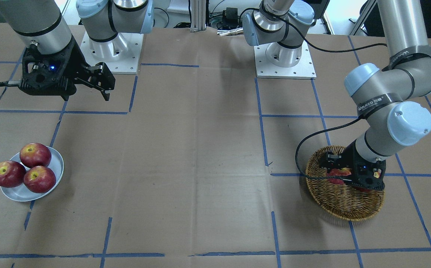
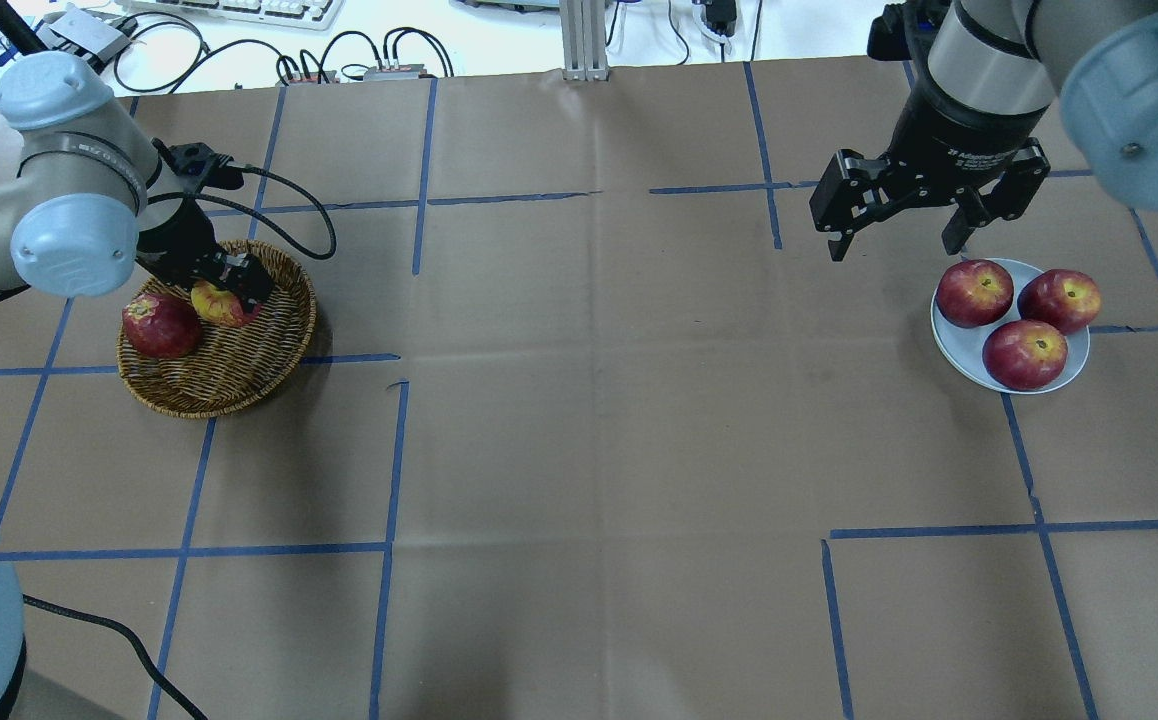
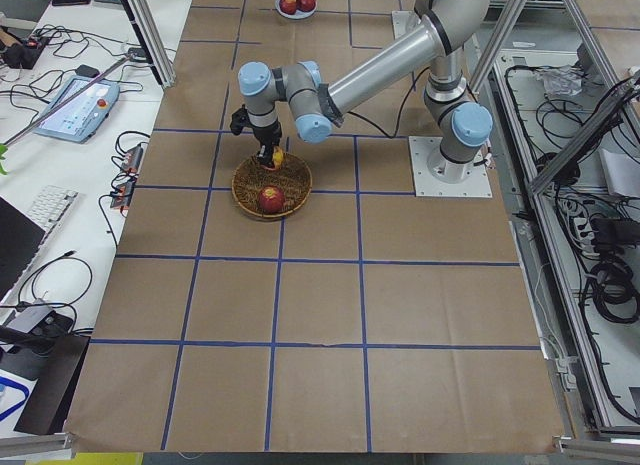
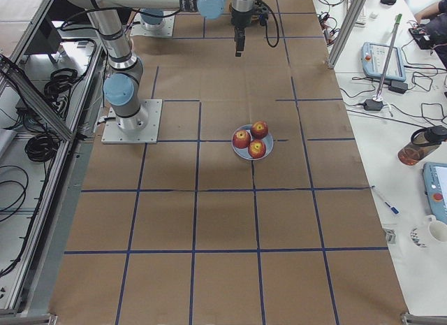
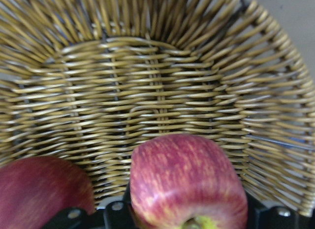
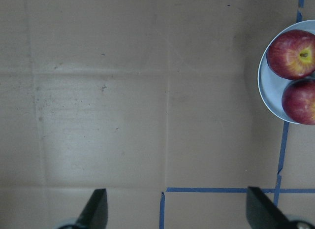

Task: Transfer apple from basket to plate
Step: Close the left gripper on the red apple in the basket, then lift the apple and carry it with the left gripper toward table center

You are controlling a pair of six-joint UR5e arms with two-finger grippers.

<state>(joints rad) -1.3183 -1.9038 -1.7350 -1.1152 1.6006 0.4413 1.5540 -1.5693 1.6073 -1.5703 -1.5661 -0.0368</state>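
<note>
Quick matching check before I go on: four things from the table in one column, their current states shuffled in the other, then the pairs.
1 pinkish apple
2 dark apple
3 right gripper
4 plate

A open above the table
B carries three apples
C gripped by the left gripper
D lying loose in the basket

Pairs: 1-C, 2-D, 3-A, 4-B

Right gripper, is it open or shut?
Open. The right gripper holds nothing; its fingers stand wide apart above the table.
</note>
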